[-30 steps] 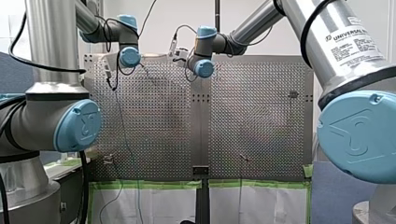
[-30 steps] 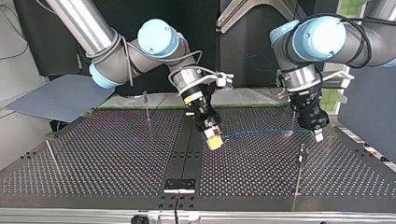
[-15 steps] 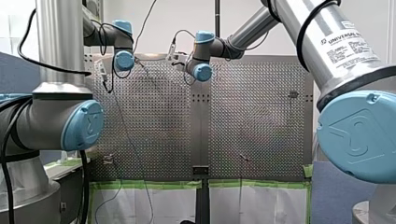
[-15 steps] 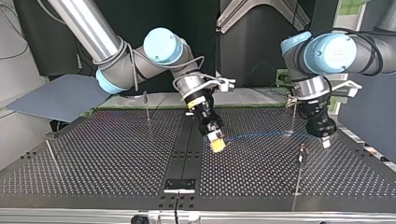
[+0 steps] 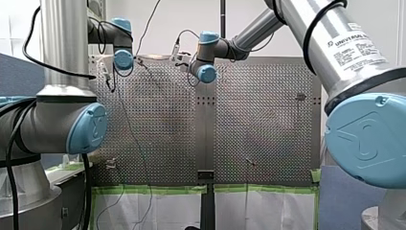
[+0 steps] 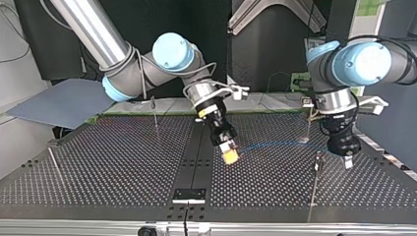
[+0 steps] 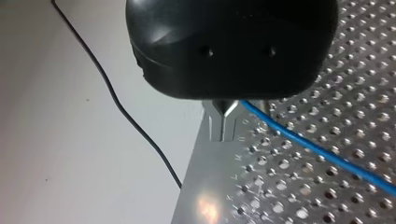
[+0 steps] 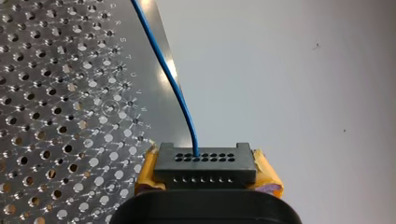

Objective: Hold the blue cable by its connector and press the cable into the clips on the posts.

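Two hands share the load. Right hand (image 6: 229,154) grips the connector (image 8: 205,167) between yellow pads (image 8: 148,173); left hand (image 7: 223,125), fingers (image 7: 215,127) together, pinches the blue cable (image 7: 317,149) stretched above the surface (image 6: 123,167). Apparently no post (image 6: 314,182) clip is filled; all pressing remains.

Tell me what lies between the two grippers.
Only the blue cable, strung from the connector in my right gripper to my left gripper above the perforated table; see the top view.
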Controlling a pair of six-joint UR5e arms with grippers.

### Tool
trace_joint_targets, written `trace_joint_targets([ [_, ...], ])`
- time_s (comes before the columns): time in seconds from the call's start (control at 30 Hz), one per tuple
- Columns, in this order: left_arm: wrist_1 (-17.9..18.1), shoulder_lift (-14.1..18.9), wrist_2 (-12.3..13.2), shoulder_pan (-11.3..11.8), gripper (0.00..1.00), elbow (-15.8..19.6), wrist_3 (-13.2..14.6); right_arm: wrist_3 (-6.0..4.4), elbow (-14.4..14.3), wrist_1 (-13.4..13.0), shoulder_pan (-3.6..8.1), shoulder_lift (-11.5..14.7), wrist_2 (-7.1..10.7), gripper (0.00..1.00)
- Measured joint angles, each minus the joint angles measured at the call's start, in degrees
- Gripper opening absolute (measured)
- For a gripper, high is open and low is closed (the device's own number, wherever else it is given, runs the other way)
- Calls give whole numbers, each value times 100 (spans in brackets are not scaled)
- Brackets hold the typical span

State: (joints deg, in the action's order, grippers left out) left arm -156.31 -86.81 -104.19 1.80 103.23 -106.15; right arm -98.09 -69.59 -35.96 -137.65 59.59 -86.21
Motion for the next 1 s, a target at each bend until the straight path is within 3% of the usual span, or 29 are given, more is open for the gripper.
trace_joint_targets([
  [0.6,-17,-255,150,184,0,-125,-200,-1,1,1,166,-42,-43,0],
  [1.0,22,-417,609,274,0,-176,-237,1,3,-3,243,-124,-46,0],
])
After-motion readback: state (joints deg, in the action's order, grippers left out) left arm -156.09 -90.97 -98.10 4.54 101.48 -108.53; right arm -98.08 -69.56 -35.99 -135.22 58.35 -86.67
